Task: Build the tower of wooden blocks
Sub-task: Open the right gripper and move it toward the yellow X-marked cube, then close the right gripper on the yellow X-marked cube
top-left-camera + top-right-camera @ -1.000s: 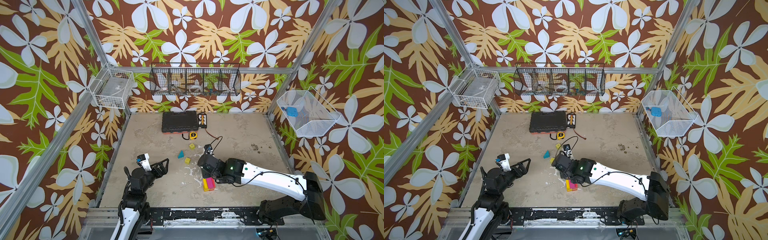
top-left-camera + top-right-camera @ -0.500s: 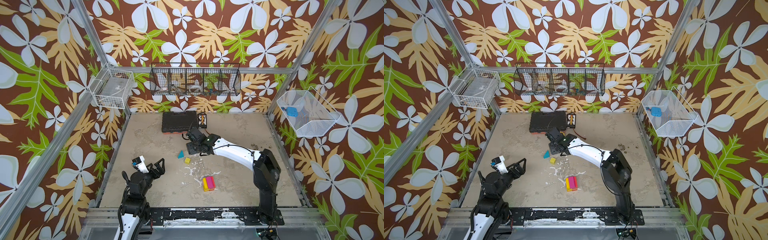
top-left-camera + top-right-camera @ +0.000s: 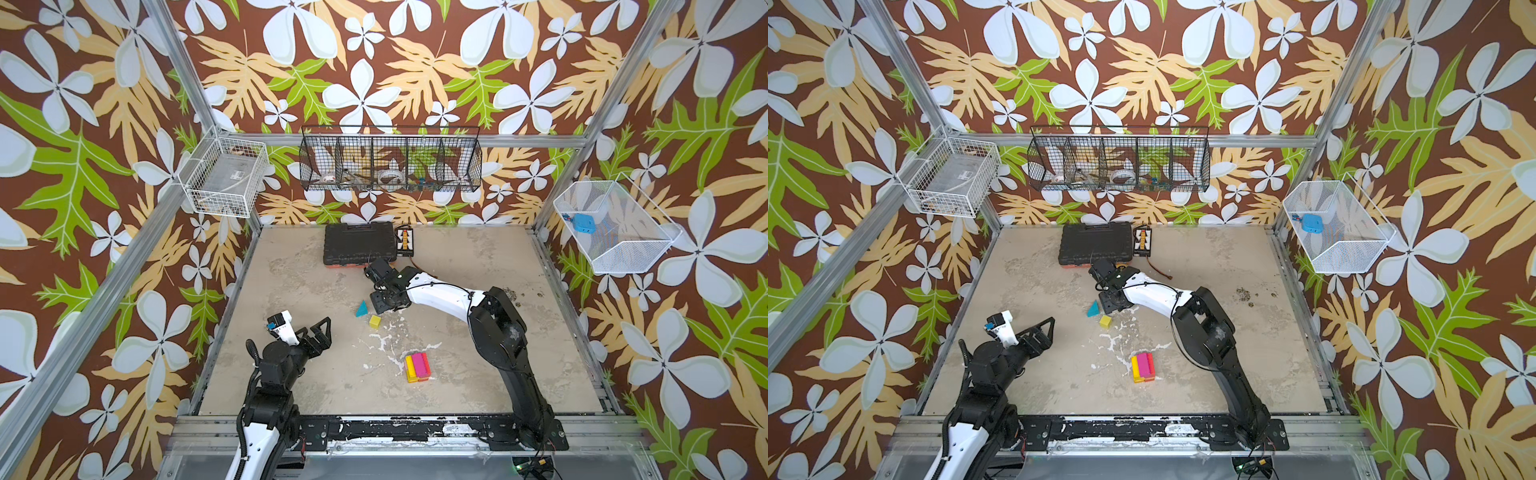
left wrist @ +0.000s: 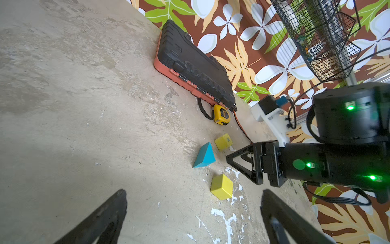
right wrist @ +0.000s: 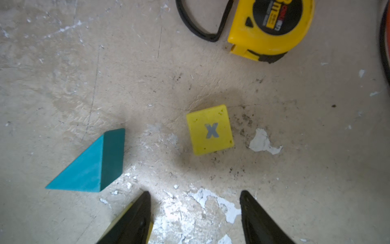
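In both top views the tabletop (image 3: pixel 291 386) was a worn beige slab, mottled with grey stains and flecked with chipped white paint near its middle. Brown wallpaper (image 3: pixel 415 62) with white flowers and green and tan leaves closed it in on three sides behind an aluminium frame (image 3: pixel 532 141). A black wire basket (image 3: pixel 390 162) hung on the back wall, a white wire basket (image 3: pixel 224 178) at the upper left and a white mesh basket (image 3: pixel 623 249) at the right. A black tool case (image 3: pixel 359 247) lay along the tabletop's back edge. The tower (image 3: pixel 417 366), a low stack of yellow, magenta and red blocks, stood at lower centre. The teal wedge (image 3: pixel 361 309) and the plain yellow cube (image 3: pixel 375 321) lay apart from it near the centre, just beside the right gripper (image 3: pixel 381 302). The left gripper (image 3: pixel 307 328) hung at lower left, jaws spread wide and empty.

The left wrist view showed a yellow tape measure (image 4: pixel 221 115) against the tool case, and a yellow cube marked X (image 4: pixel 223 142) between it and the wedge.

In the right wrist view the right gripper's jaws stood apart over chipped paint with nothing between them. The X cube lay clear of them.
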`<state>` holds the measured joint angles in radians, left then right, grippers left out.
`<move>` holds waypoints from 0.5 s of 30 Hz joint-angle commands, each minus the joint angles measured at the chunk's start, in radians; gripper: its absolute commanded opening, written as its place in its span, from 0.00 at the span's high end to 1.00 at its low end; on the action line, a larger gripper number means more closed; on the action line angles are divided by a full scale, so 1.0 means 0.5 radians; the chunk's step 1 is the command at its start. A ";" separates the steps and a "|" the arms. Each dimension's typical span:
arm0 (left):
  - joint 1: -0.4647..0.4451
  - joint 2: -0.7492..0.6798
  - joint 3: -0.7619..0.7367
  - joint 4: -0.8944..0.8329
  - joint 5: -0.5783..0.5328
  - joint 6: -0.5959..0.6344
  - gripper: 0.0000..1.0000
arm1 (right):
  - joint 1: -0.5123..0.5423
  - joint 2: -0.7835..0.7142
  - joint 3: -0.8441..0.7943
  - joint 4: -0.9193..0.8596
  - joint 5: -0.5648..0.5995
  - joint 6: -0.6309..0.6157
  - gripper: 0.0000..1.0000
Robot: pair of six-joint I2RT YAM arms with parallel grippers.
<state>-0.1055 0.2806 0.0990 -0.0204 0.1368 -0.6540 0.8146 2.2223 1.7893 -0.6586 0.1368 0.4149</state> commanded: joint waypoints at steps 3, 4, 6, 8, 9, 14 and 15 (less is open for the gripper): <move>0.004 0.006 -0.002 0.058 0.005 0.002 0.00 | -0.002 0.078 0.081 -0.067 -0.001 -0.035 0.37; 0.002 0.009 -0.002 0.062 0.003 0.001 0.00 | -0.008 0.089 0.097 -0.075 0.005 -0.041 0.37; 0.003 0.014 -0.004 0.064 0.006 0.001 0.00 | -0.032 0.127 0.156 -0.093 0.006 -0.050 0.37; 0.002 0.016 -0.005 0.067 0.012 0.001 0.00 | -0.065 0.170 0.208 -0.111 -0.007 -0.053 0.38; 0.002 0.016 -0.006 0.066 0.009 0.001 0.00 | -0.081 0.196 0.240 -0.123 -0.010 -0.054 0.38; 0.002 0.016 -0.008 0.068 0.009 -0.002 0.00 | -0.134 0.267 0.320 -0.139 -0.042 -0.065 0.38; 0.002 0.016 -0.008 0.071 0.014 -0.003 0.00 | -0.135 0.274 0.331 -0.134 -0.051 -0.072 0.38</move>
<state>-0.1055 0.2878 0.0975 -0.0162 0.1398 -0.6579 0.7464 2.3531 1.9381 -0.7109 0.1287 0.3893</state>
